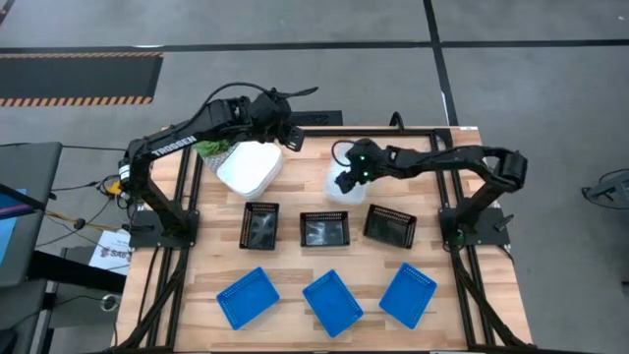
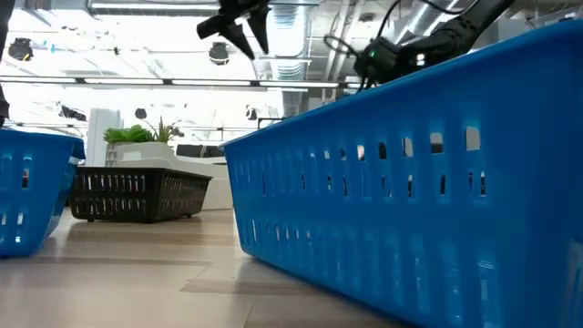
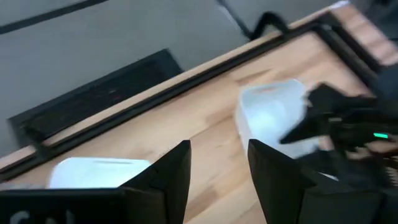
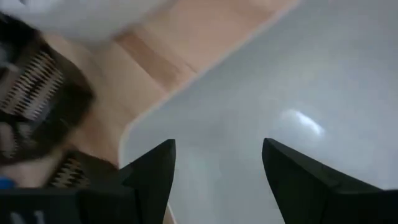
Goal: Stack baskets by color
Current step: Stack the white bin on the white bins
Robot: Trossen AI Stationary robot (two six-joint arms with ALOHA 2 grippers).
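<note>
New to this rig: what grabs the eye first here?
The tidy grid: three blue baskets along the near edge, three black baskets in a row behind them. Farther back, the left tool hangs open beside a white basket, and the right tool, open, is over another white basket.

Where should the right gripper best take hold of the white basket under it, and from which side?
Probably from above, across the white basket's outer side walls: it sits upside down with its solid bottom upward, so the rim is down at the table. The right gripper already hangs open over it.
</note>
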